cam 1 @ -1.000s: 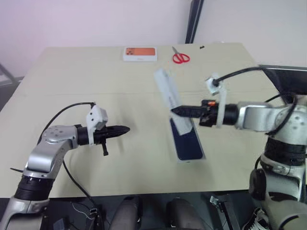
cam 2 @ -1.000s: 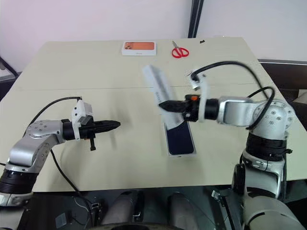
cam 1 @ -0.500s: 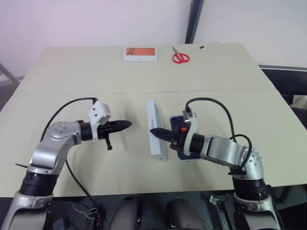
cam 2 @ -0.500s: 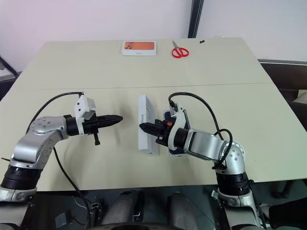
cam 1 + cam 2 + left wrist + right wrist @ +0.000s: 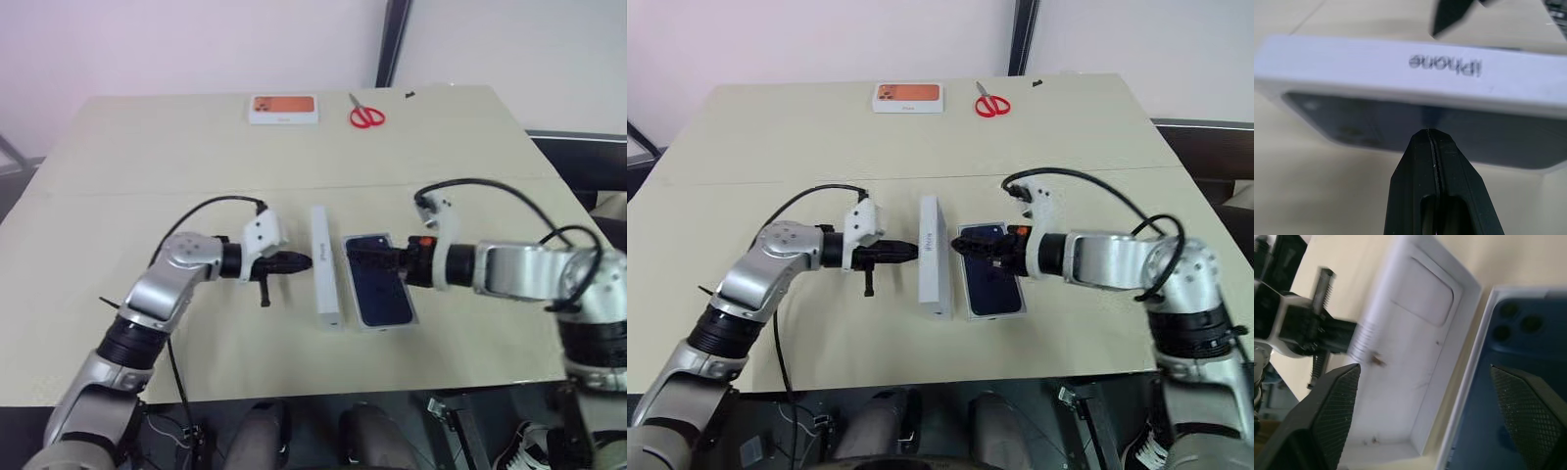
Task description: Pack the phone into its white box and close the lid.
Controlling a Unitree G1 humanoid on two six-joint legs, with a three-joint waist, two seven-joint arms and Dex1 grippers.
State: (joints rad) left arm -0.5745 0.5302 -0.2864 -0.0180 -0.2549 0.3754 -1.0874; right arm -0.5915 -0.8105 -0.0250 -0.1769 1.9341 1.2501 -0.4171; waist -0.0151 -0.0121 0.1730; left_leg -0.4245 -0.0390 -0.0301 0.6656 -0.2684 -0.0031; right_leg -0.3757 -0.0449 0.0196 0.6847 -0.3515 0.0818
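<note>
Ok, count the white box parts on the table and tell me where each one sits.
3: the lid standing on edge mid-table, the white box beside it holding the phone, and an orange-printed box at the far edge.

This looks like a lab or test room rather than a home: a plain pale desk [image 5: 147, 157] stands against bare, undecorated white walls [image 5: 196, 44], with a dark vertical post [image 5: 394, 44] rising just behind its far edge. Near that far edge lie red-handled scissors [image 5: 367, 116] and, beside them, a white box printed with an orange picture [image 5: 285, 109].
</note>
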